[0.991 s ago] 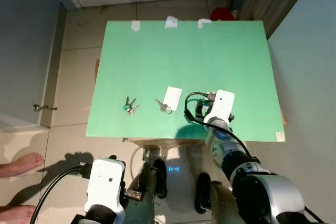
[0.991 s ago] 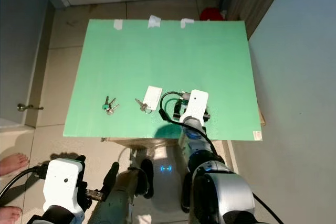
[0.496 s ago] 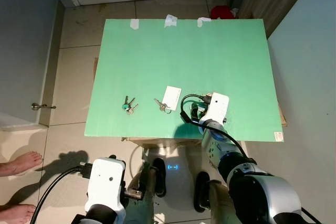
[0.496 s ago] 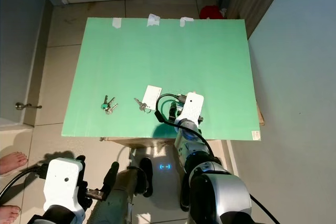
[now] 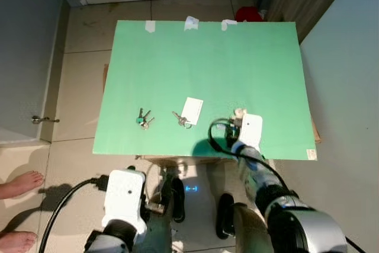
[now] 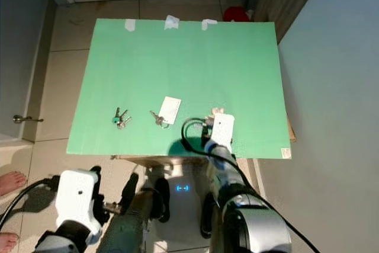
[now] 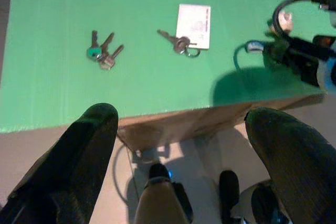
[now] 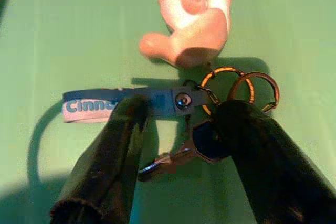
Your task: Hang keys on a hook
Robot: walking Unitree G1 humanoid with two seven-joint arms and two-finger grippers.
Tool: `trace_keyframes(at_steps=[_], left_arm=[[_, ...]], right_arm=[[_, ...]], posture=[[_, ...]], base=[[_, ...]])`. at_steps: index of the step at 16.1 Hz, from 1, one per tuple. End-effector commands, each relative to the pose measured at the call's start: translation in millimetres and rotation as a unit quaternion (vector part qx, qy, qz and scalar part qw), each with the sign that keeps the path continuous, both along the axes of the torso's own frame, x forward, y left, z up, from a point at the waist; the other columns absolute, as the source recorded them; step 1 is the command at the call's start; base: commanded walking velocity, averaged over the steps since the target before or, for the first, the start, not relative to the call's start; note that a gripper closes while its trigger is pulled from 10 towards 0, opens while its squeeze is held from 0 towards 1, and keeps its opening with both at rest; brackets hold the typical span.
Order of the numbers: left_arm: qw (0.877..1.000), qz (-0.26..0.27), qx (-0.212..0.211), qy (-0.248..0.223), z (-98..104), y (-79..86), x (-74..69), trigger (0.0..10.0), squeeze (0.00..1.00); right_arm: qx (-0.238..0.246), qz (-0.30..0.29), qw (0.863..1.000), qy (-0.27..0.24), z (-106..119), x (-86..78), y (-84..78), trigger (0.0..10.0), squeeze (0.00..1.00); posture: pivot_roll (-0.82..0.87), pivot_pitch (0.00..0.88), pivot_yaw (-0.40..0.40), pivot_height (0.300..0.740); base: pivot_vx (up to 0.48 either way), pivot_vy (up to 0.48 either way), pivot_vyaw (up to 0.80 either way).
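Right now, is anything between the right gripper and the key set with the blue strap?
Nothing visible. The right gripper hangs directly over the key set, jaws open astride its blue strap and rings. The pink figure lies beyond, out of the way.

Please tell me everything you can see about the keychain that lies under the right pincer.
The keychain lies flat on the green table, near its front edge. It has a blue strap with blue lettering on a pale part, riveted to two brass-looking rings, a dark-headed key and a pink figurine that looks rubbery. The right pincer hovers over it, fingers open on either side of the key; contact cannot be told.
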State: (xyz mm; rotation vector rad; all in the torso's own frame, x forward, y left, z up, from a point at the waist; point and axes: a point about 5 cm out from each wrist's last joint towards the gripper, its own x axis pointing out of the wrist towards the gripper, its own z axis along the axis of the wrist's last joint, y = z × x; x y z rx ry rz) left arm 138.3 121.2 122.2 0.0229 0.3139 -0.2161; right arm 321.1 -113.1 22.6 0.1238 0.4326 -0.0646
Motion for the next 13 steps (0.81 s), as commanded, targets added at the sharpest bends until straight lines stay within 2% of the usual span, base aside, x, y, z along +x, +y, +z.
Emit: trace_keyframes(at_steps=[1,5,6,8,9,10,11,13], left_arm=[[1.0,0.005,0.005,0.02,-8,2.5,-1.0,10.0,0.0],[1.0,0.005,0.003,0.012,-8,1.4,5.1,10.0,0.0],[1.0,0.007,0.003,0.011,-8,2.0,5.3,10.0,0.0],[1.0,0.01,0.002,0.008,-8,2.7,7.1,10.0,0.0],[1.0,0.01,0.002,0.008,-8,2.6,7.6,10.0,0.0],[1.0,0.01,0.002,0.006,-8,2.7,8.7,10.0,0.0],[1.0,0.009,0.001,0.005,-8,2.2,9.6,10.0,0.0],[1.0,-0.003,-0.016,0.008,-8,-2.7,9.0,10.0,0.0]], right_arm=[[-0.003,0.006,0.998,0.063,-25,-20.8,-1.7,0.0,0.0],[-0.03,0.041,0.996,0.077,-32,-27.6,-0.6,0.0,0.0],[-0.027,0.062,0.995,0.068,-30,-26.7,5.4,10.0,0.0],[0.011,0.097,0.995,0.004,-7,-9.8,26.2,10.0,0.0],[0.018,0.1,0.995,-0.006,-3,-6.8,28.9,10.0,0.0],[0.024,0.099,0.994,-0.026,7,0.3,33.0,10.0,0.65],[0.037,0.103,0.993,-0.037,16,7.1,39.1,10.0,1.0],[0.039,0.106,0.992,-0.051,30,16.6,46.3,10.0,1.0]], posture=[[0.29,0.366,0.016,0.74],[0.29,0.356,0.006,0.74],[0.29,0.354,0.004,0.74],[0.29,0.348,-0.003,0.74],[0.29,0.347,-0.003,0.74],[0.29,0.346,-0.002,0.74],[0.29,0.345,0.005,0.74],[0.29,0.343,0.007,0.74]], base=[[0.0,0.0,0.0],[0.0,0.0,0.0],[0.0,0.0,0.0],[0.0,0.0,0.0],[0.0,0.0,0.0],[0.0,0.0,0.0],[0.0,0.0,0.0],[0.0,0.0,0.0]])
